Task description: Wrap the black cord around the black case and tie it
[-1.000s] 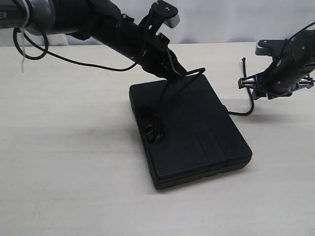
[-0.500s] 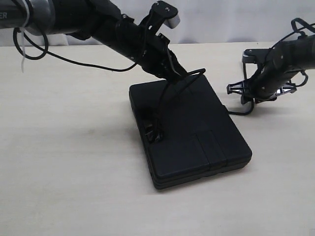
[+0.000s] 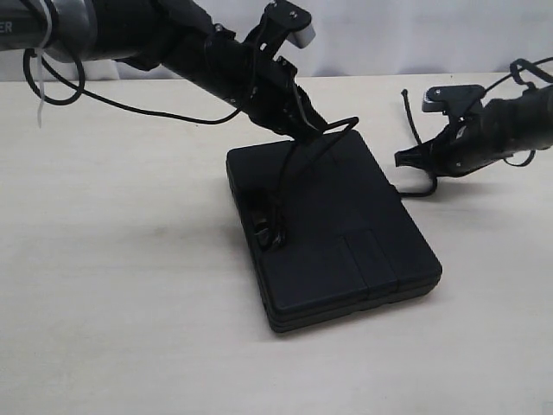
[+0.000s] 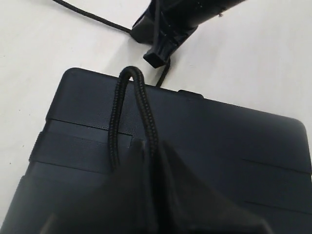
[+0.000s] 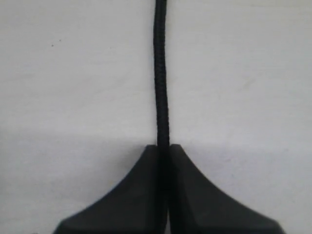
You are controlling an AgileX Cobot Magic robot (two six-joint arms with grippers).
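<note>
The black case [image 3: 346,242] lies flat on the table, its handle slot at the near-left edge. My left gripper [image 3: 318,130] hovers over the case's far edge, shut on the black cord [image 4: 146,112], which loops out past its fingertips and runs down over the lid to a small knot [image 3: 270,232] by the slot. To the right of the case my right gripper [image 3: 406,159] is shut on the other stretch of cord [image 5: 161,73], just above the table. A free cord end [image 3: 408,111] sticks up behind it. In the left wrist view the right gripper [image 4: 157,57] appears beyond the case [image 4: 234,141].
The pale wooden table [image 3: 130,285] surrounds the case. A thin glossy cable [image 3: 130,111] hangs from the left arm over the table's far left, with a white zip tie [image 3: 39,86] beside it. A white wall runs behind the table.
My right gripper has swung left toward the case and lower, and has shut on the cord. The left gripper and the case have stayed still.
</note>
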